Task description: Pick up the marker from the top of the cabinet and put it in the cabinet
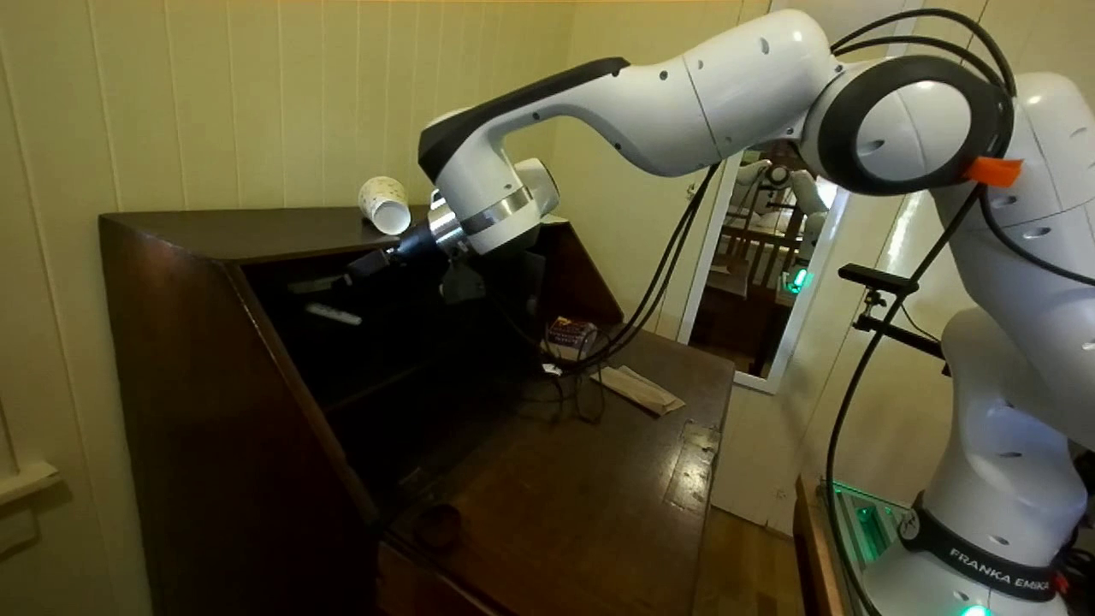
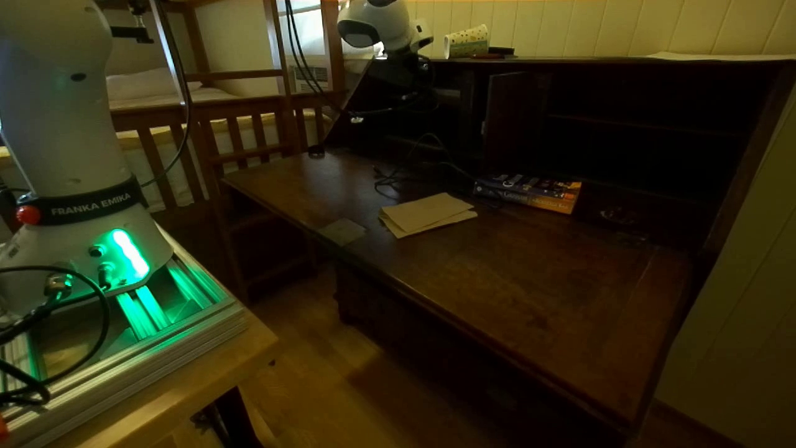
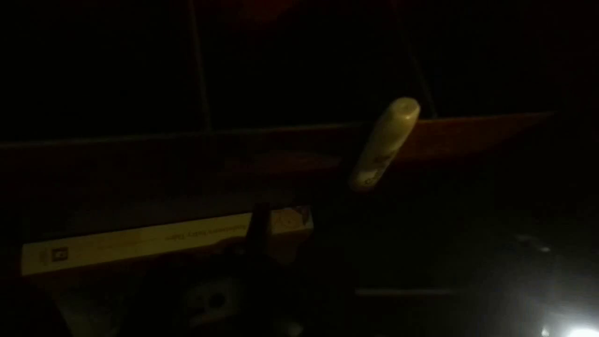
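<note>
The dark brown cabinet stands with its front panel folded down; it also shows in an exterior view. The marker is a pale stick inside the cabinet, just below and apart from my gripper. In the wrist view the marker is tilted in front of a shelf edge, its pale end up. I cannot tell whether it rests on anything. My gripper reaches into the upper compartment. One dark finger shows with a gap to its right; the other is lost in darkness. The gripper looks open and empty.
A white cup lies on the cabinet top. A thin book is inside near the finger. An inner door stands open. A thick book, folded paper and loose cables lie on the folded-down panel.
</note>
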Controlling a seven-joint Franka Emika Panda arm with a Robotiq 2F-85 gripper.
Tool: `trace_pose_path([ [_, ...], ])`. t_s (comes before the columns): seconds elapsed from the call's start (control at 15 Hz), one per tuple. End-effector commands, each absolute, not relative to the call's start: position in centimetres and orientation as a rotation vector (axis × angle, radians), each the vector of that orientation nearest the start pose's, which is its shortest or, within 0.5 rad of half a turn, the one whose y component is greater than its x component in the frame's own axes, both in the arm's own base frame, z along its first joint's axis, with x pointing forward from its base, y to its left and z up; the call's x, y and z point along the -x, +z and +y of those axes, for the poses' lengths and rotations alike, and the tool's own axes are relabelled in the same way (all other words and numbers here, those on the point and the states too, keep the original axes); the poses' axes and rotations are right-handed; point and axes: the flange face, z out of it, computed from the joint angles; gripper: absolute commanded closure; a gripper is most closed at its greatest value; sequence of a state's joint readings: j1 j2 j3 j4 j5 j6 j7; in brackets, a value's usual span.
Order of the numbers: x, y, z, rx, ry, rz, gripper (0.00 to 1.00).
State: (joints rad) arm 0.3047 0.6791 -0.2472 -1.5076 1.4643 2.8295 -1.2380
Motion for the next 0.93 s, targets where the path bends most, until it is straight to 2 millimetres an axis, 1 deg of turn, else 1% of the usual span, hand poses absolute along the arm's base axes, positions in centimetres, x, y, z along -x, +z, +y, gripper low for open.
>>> trace_pose_path([
  [0.0, -68.7, 34.2, 1.2, 2.663, -0.968, -0.135, 0.0],
  [0.2, -64.6, 36.5, -0.3, 2.636, -0.759, -0.223, 0.0],
  [0.33, -61.8, 38.3, -1.4, 2.585, -0.648, -0.3, 0.0],
  [0.4, -60.6, 39.4, -2.0, 2.558, -0.626, -0.324, 0.0],
  [0.53, -58.3, 42.2, -3.4, 2.499, -0.643, -0.329, 0.0],
  [0.67, -56.1, 45.4, -5.1, 2.431, -0.713, -0.259, 0.0],
  [0.73, -54.9, 46.9, -5.8, 2.391, -0.738, -0.258, 0.0],
  [0.8, -58.5, 44.8, -5.1, 2.464, -0.726, -0.278, 0.0],
  [0.87, -57.4, 46.1, -5.7, 2.432, -0.745, -0.271, 0.0],
])
